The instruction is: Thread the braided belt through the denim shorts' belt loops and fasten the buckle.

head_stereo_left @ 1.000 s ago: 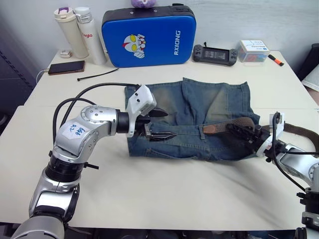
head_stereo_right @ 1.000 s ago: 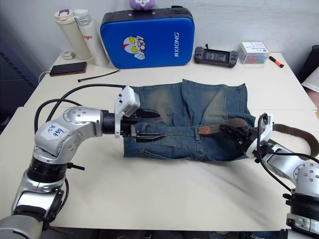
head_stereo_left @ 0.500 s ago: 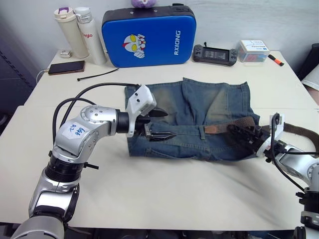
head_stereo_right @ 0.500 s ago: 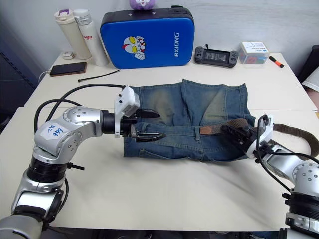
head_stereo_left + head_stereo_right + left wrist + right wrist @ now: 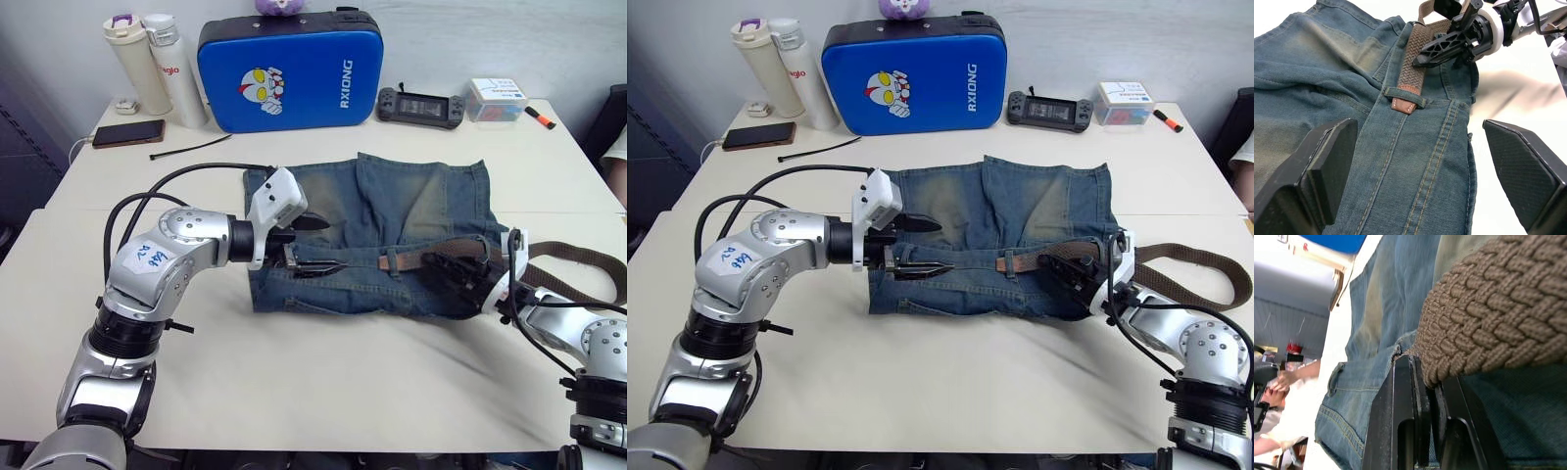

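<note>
Woven, floppy belt (image 5: pixel 1043 257): right gripper (image 5: pixel 1065 272) pinches it near the tip, best spot; left gripper (image 5: pixel 312 245) spread over shorts (image 5: pixel 411 211).

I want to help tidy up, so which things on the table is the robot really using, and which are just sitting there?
Being used:
braided belt, held by the right gripper
denim shorts
belt loop with the belt's tip through it
left gripper, open over the waistband

Just lying about:
blue case
two bottles
phone
black cable tie
game controller
small box
</note>
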Controlling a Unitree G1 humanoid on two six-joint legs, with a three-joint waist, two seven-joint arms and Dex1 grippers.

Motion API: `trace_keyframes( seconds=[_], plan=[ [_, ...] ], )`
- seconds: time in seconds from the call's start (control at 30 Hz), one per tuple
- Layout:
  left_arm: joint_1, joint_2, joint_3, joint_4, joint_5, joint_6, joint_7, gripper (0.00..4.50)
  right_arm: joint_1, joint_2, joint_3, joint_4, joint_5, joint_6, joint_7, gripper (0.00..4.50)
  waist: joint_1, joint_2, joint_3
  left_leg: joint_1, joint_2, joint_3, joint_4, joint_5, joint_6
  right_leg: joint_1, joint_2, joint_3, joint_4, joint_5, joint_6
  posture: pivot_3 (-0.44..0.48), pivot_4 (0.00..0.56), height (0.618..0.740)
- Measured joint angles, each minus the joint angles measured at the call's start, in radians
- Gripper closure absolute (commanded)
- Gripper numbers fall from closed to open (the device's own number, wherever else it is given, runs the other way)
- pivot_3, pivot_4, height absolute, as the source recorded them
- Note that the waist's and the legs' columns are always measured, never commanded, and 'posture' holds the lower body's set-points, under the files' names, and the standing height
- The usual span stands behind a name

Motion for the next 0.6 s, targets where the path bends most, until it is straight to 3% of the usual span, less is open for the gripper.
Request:
trace_keyframes(
  seconds=[0.1,0.5,0.6],
  plan=[
    [0.0,0.0,0.0,0.0,0.001,0.0,0.0,0.0,-0.002,0.002,0.003,0.0,0.0,0.005,-0.004,4.47,0.0,0.0,0.0,0.0,0.0,0.0,0.0,0.0,0.0,0.0,0.0,0.0,0.0,0.0,0.0,0.0,0.15,0.677],
    [0.001,0.0,-0.006,-0.001,0.008,-0.001,0.002,0.0,-0.059,0.233,0.108,-0.08,0.003,-0.022,-0.126,4.47,-0.017,0.0,0.0,0.0,0.001,0.0,-0.001,0.0,0.0,-0.001,0.001,0.0,0.002,0.0,0.0,0.0,0.15,0.677],
    [0.001,-0.001,-0.008,-0.001,0.015,-0.002,0.002,0.0,-0.033,0.299,0.122,-0.126,0.025,-0.045,-0.191,3.41,-0.025,0.0,0.0,0.0,0.001,0.0,-0.002,0.0,-0.001,-0.002,0.001,0.0,0.004,0.0,0.0,0.0,0.15,0.677]
  ],
)
